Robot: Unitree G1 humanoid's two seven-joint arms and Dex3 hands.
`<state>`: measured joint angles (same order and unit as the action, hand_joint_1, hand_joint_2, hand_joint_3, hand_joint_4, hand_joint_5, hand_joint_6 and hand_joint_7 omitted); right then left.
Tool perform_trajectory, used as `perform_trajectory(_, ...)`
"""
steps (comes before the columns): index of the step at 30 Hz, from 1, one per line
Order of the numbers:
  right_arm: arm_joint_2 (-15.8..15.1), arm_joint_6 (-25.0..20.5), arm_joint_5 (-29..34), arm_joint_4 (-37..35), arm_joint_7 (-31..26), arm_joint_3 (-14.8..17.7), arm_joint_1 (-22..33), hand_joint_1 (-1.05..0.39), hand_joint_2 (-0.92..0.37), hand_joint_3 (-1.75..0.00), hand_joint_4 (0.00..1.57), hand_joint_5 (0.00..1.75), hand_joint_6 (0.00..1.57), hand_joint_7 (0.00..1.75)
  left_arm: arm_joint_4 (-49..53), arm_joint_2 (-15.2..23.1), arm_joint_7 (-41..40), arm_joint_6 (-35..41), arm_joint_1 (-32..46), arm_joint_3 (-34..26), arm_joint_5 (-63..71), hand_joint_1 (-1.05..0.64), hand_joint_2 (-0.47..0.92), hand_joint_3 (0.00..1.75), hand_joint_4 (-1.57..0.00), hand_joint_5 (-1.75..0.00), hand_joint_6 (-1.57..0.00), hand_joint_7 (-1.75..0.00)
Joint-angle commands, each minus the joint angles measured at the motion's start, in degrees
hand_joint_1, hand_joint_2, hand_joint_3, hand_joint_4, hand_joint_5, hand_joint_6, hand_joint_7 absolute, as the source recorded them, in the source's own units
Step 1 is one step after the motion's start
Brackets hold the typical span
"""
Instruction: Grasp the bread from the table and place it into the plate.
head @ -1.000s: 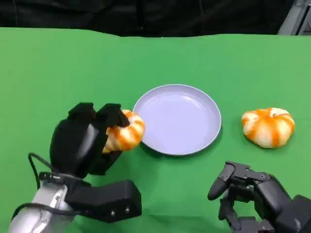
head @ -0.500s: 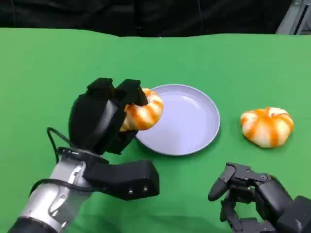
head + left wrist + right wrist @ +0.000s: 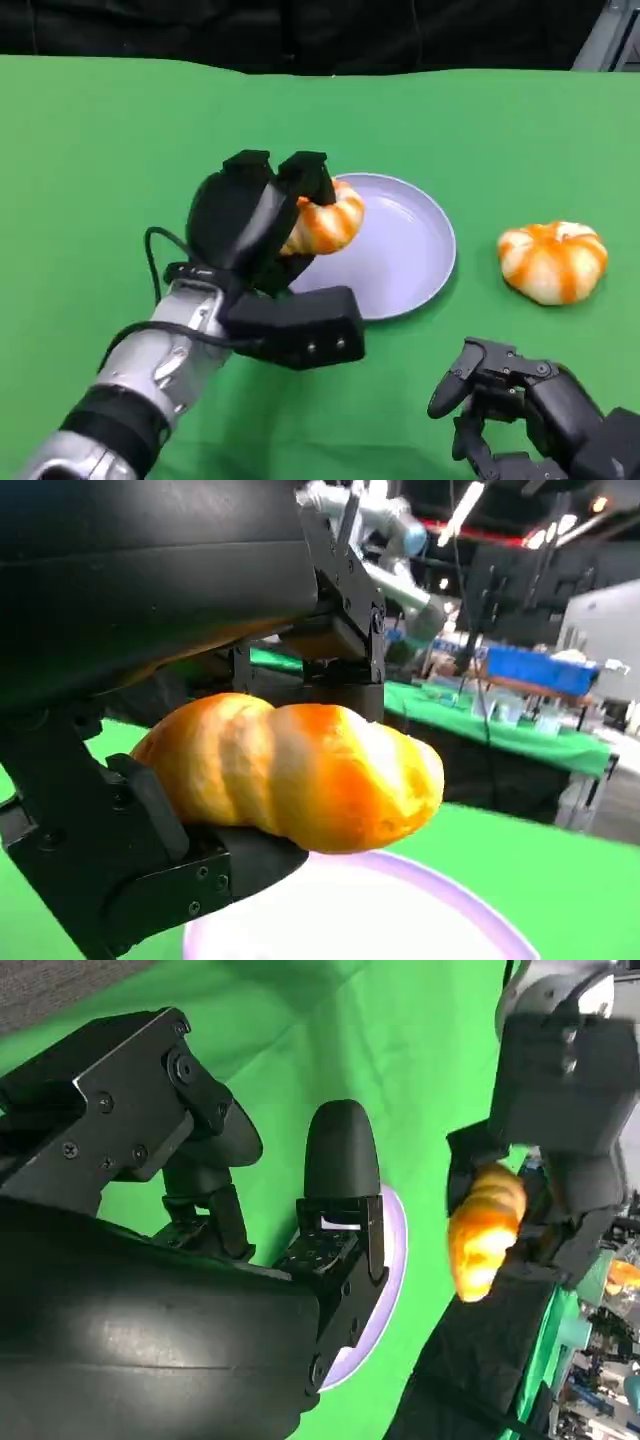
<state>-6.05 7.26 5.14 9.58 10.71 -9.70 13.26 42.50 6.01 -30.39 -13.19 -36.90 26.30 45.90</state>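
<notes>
We see the left hand [image 3: 262, 225] grasping the bread [image 3: 325, 221], its black fingers wrapped over the top of the orange-and-cream roll. The bread hangs in the air above the left rim of the lavender plate [image 3: 400, 260], not resting on it; the left wrist view confirms the roll clear of the plate's surface. A second bread [image 3: 552, 260] lies on the green table [image 3: 100, 150], to the right of the plate. The right hand [image 3: 520, 400] sits low near the table's front edge, holding nothing, fingers curled in
</notes>
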Motion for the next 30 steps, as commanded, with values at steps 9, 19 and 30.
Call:
perform_trajectory(9,-0.8,-0.6,0.4,1.6,0.0,-0.1,1.0,0.1,-0.43,-1.29,0.78,1.53,0.73,1.28,11.0,-4.1,1.6,0.9,-6.9,2.4,-1.2,-0.16,0.43,1.0,-0.85,-1.75,-0.67,-1.75)
perform_trajectory(19,-0.8,-1.1,0.6,2.2,0.0,-0.2,1.5,0.11,-0.44,-1.29,0.76,1.53,0.73,1.28,18.6,-7.8,1.3,2.1,-11.7,2.9,-2.2,-0.16,0.54,0.77,-0.82,-1.75,-0.62,-1.75)
perform_trajectory(30,-0.5,-0.6,1.3,2.1,-0.4,-0.6,1.3,0.11,-0.44,-1.28,0.75,1.55,0.73,1.28,23.1,-9.4,8.1,3.1,-15.3,3.9,-3.6,-0.3,0.88,0.29,-0.52,-1.12,-0.64,-0.51)
